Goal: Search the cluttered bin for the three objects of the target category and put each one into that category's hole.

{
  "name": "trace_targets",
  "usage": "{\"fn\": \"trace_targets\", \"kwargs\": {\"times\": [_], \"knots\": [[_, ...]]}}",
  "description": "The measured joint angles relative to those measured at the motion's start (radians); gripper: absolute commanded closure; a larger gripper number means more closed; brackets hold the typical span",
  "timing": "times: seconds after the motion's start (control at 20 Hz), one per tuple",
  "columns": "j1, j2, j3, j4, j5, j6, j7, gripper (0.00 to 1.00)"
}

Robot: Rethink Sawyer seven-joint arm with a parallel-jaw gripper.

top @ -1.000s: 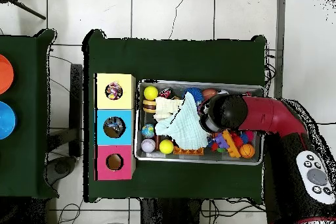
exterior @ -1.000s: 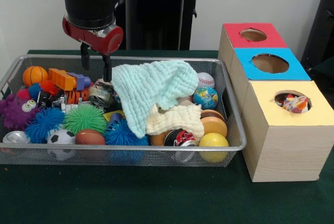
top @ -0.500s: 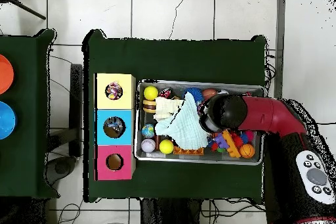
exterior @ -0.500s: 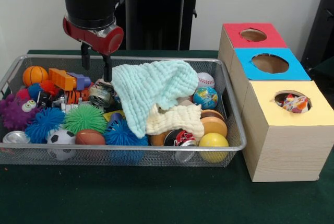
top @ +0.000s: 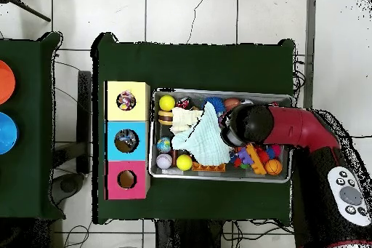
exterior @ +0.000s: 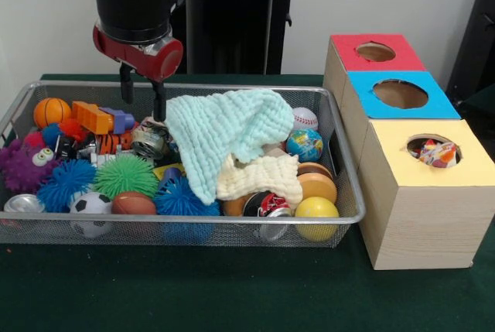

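Nothing has shifted over the last second: the red-and-black end effector (exterior: 141, 94) still hangs released, fingers apart and empty, above the wire-mesh bin (exterior: 349, 193) at about ten o'clock from the pale green knitted cloth (exterior: 224, 129). The crumpled silver can (exterior: 148, 142) lies just below it, possibly the target. The yellow-topped wooden box (exterior: 472, 168) already holds one item; the search looks paused.
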Motion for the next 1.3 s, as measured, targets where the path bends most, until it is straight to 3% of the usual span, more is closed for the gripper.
{"fn": "trace_targets", "kwargs": {"times": [1.3], "knots": [[0.000, 0.032, 0.000, -0.020, 0.000, 0.000, 0.000, 0.00]]}}
